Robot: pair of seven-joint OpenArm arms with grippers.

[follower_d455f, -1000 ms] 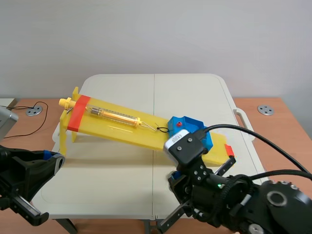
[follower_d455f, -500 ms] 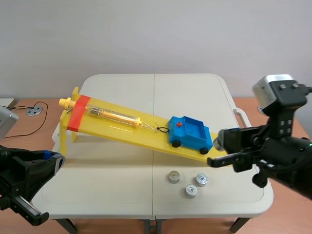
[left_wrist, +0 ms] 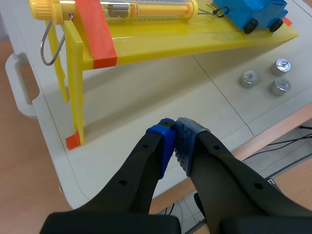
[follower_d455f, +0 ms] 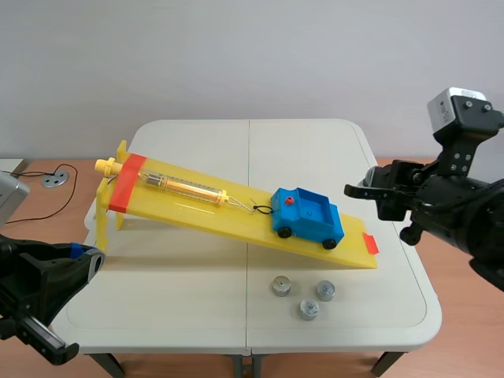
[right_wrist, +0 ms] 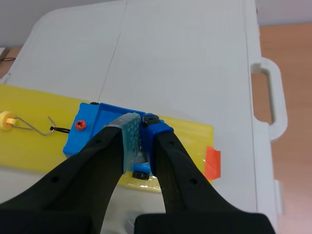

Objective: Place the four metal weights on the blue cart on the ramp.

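A blue cart (follower_d455f: 307, 214) sits low on the yellow ramp (follower_d455f: 197, 206), hooked to a spring scale (follower_d455f: 185, 187). Three metal weights (follower_d455f: 280, 285) (follower_d455f: 325, 290) (follower_d455f: 309, 309) lie on the table in front of the ramp's foot. My right gripper (follower_d455f: 354, 190) hangs above and to the right of the cart. In the right wrist view this gripper (right_wrist: 141, 122) is over the cart (right_wrist: 90, 131), shut on a small grey metal weight. My left gripper (follower_d455f: 87, 260) (left_wrist: 174, 131) is shut on nothing near the table's left front edge.
The ramp's raised end stands on yellow legs (left_wrist: 73, 92) with an orange band (left_wrist: 95, 29), ahead of the left gripper. Orange tape (follower_d455f: 369, 242) marks the ramp's foot. The white table has a handle (right_wrist: 270, 97) on its right side.
The right arm has left the front of the table, where it covered the weights, and risen to the right and back. Its gripper now stands higher beside the cart. The left arm kept still.
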